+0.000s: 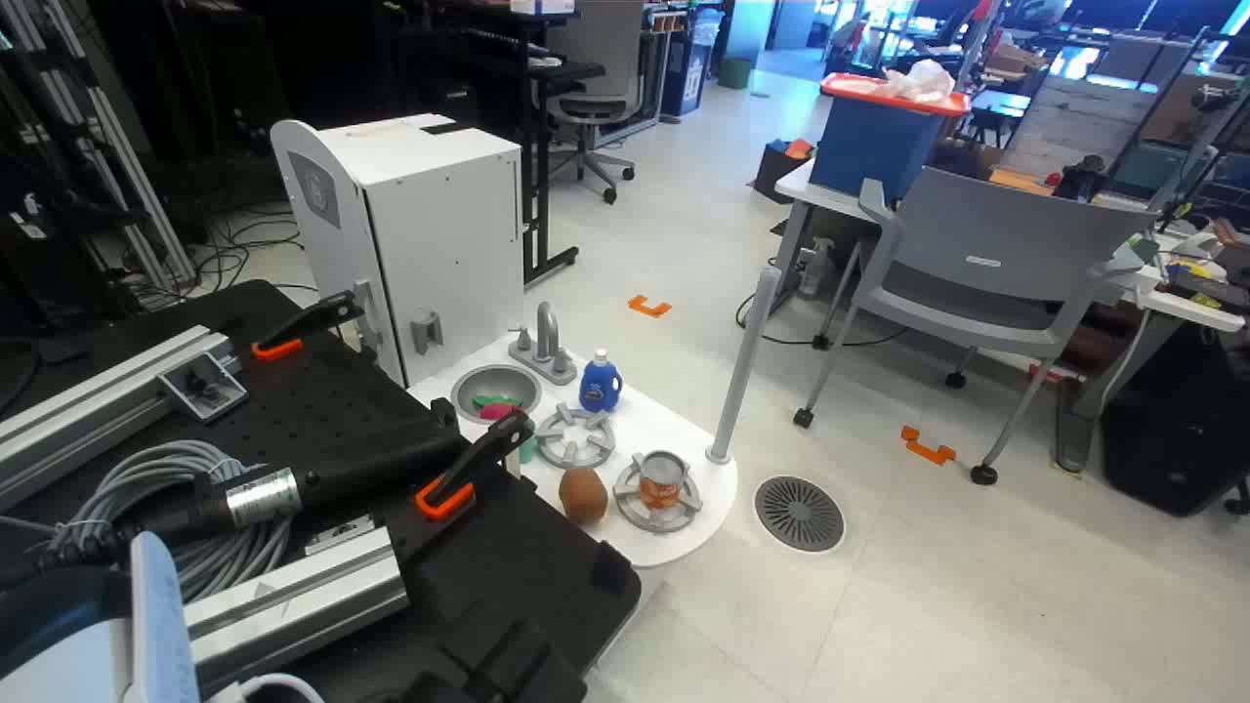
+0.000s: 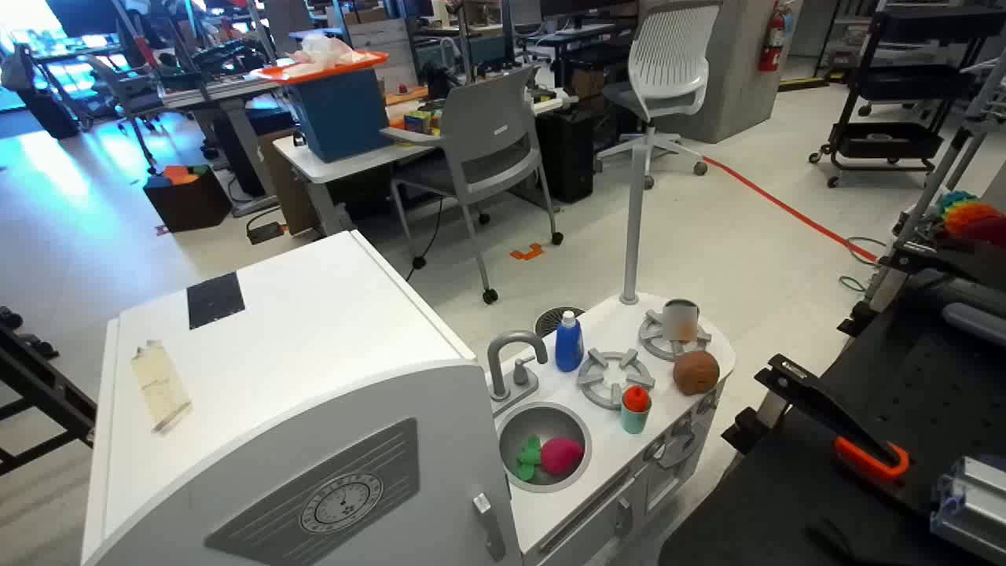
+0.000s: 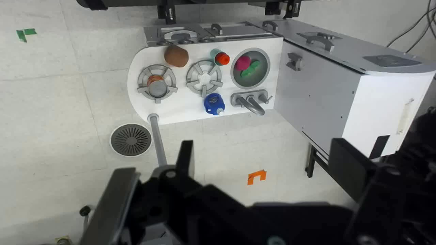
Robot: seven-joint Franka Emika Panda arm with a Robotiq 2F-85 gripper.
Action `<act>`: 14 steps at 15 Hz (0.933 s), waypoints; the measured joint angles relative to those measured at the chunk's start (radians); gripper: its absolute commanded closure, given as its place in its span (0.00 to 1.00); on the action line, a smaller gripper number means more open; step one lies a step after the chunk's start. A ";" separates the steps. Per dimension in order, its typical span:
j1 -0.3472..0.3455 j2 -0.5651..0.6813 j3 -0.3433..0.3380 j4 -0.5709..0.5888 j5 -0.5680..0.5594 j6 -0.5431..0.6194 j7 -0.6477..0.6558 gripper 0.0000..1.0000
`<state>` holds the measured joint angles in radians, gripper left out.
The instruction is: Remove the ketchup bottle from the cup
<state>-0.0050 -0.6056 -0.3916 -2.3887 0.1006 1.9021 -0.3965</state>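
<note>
The red ketchup bottle (image 2: 636, 397) stands upright in a small teal cup (image 2: 633, 420) at the front edge of the white toy counter (image 2: 605, 472), beside a burner. Only its red upper part shows above the cup's rim. In the wrist view the bottle (image 3: 223, 59) and the cup (image 3: 215, 53) lie between the near burner and the sink. In an exterior view a black clamp hides the bottle, and only a sliver of the cup (image 1: 527, 449) shows. My gripper (image 3: 265, 149) is open and empty in the wrist view, apart from and well above the counter. It is outside both exterior views.
The counter also holds a brown ball (image 3: 176, 56), a metal can (image 3: 157, 87) on a burner, a blue jug (image 3: 214, 103), a faucet (image 3: 252, 103), and a sink (image 3: 250, 81) with pink and green toys. A grey post (image 3: 158, 139) and white cabinet (image 3: 316, 88) rise beside it.
</note>
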 measured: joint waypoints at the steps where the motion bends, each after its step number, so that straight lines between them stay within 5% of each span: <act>1: 0.000 0.000 0.000 0.000 0.000 0.001 0.000 0.00; 8: -0.005 0.053 0.044 -0.003 0.000 0.001 0.018 0.00; 11: -0.005 0.143 0.123 -0.018 0.000 0.038 0.076 0.00; 14: -0.003 0.265 0.229 -0.079 -0.010 0.210 0.171 0.00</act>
<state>-0.0076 -0.3404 -0.1631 -2.4675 0.0909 2.1122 -0.2250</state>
